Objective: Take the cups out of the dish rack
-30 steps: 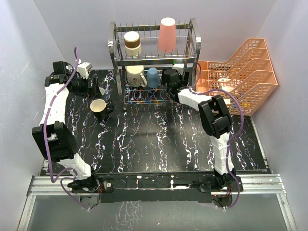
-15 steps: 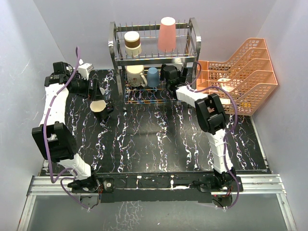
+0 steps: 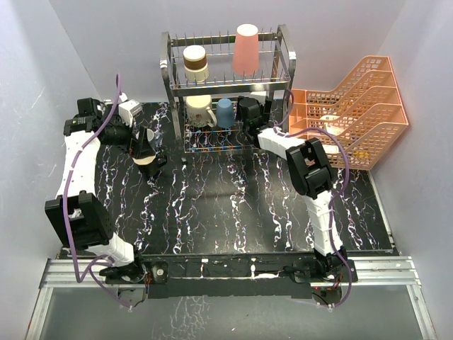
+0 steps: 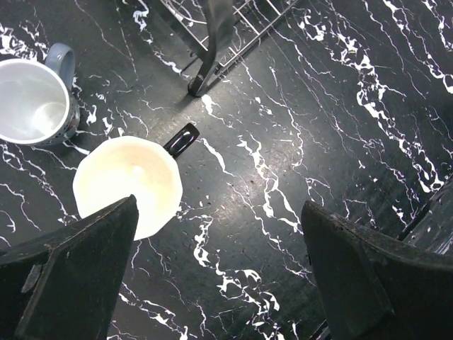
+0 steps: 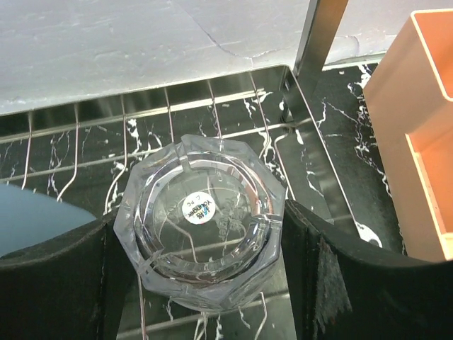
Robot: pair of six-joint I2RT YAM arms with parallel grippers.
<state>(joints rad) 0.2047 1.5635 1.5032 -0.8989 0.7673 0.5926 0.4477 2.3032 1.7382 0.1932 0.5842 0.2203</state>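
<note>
Right tool (image 5: 199, 225) brackets clear glass (image 5: 191, 177) in dish rack (image 5: 322, 42)
I cannot tell if it pinches; I'd squeeze evenly, lift straight up; left tool (image 4: 219, 205) spread

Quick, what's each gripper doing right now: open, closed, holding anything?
Left gripper: open, holding nothing.
Right gripper: fingers on either side of the clear glass; whether it is gripped cannot be told.

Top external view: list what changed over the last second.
The right gripper pushed deeper into the dish rack's lower tier and narrowed its jaws around the clear glass; whether it grips yet is unclear. The left gripper shifted, open, to hover over the black mug. That mug, the pink tumbler and the orange trays stayed put.
</note>
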